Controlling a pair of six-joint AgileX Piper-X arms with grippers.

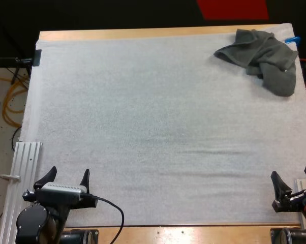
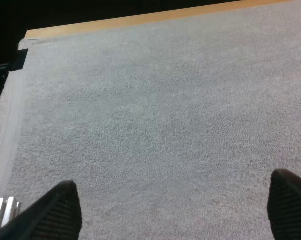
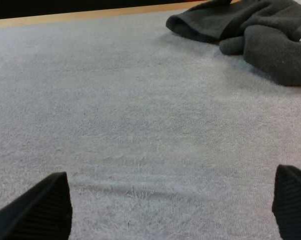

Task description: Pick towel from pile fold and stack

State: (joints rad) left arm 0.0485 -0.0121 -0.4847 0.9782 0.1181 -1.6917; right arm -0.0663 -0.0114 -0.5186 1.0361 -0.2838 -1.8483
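White terry mat (image 1: 143,127) over a wooden table (image 1: 143,33), bare across its middle, both arms parked at the mat's near edge. Left gripper (image 1: 69,172) sits at the mat's near-left corner, black fingers spread wide, nothing btwn them; from its own wrist cam the left gripper (image 2: 174,180) looks out over plain mat w/ the fingers (image 2: 55,212) standing well apart. Right gripper (image 1: 291,173) is at the mat's near-right corner, likewise splayed wide and empty.

Now the target: one crumpled dark grey-green towel (image 1: 262,58), bunched up at the mat's far-right corner. Its long axis looks to run diagonally, from the mat's far edge down toward the mat's right edge, w/ a fat rounded lobe on the near side. Seen from the right gripper (image 3: 173,172), the towel (image 3: 260,30) lies ahead and a bit off to the right side, well apart.

So the call, as I read it: right arm is clearly nearer, prob. a straight reach fwd along the mat's right edge. Left arm would have to cross the whole mat diagonally. Pick not yet begun. That near lobe looks like the easiest bite, approx. square to the approach.
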